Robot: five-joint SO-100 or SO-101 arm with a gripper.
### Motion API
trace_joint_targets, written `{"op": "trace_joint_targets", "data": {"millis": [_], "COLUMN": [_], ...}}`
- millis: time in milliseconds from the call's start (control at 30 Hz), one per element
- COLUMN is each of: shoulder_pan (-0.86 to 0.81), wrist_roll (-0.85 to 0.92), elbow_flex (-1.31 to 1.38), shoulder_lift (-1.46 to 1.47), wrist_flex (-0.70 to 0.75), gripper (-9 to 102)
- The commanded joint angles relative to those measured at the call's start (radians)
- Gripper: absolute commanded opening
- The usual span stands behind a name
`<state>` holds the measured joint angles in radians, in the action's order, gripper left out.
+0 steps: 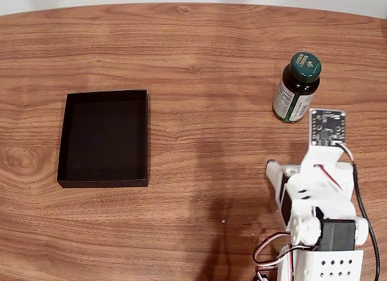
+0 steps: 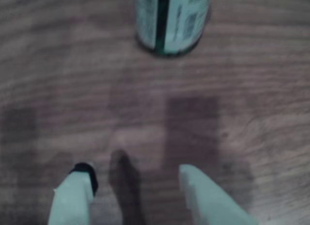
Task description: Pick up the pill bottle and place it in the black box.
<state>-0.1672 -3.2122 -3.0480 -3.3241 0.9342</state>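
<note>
The pill bottle [image 1: 295,87] stands upright at the right rear of the wooden table, with a dark green cap and a white-and-green label. Its lower label [image 2: 172,22] fills the top centre of the wrist view. My gripper [image 2: 135,174] hovers over bare wood just short of the bottle, open, with nothing between its two pale fingertips [image 2: 72,196]. In the fixed view the arm [image 1: 317,193] sits at the lower right, its camera board right below the bottle. The black box [image 1: 103,138] lies empty on the left of the table, far from the gripper.
The wooden table [image 1: 205,63] has bare room between the box and the bottle. Its rear edge curves along the top of the fixed view. The arm's base and cables [image 1: 272,248] occupy the lower right corner.
</note>
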Motion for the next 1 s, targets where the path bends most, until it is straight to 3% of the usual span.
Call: {"op": "trace_joint_targets", "data": {"millis": [0,467,967], "shoulder_pan": [-0.040,-0.207,-0.239], "wrist_roll": [0.018,0.037,0.012], "elbow_flex": [0.018,0.018,0.018], "shoulder_lift": [-0.012,-0.012,-0.014], "wrist_flex": [-0.069,-0.195,-0.318], "gripper": [22,33,37]}}
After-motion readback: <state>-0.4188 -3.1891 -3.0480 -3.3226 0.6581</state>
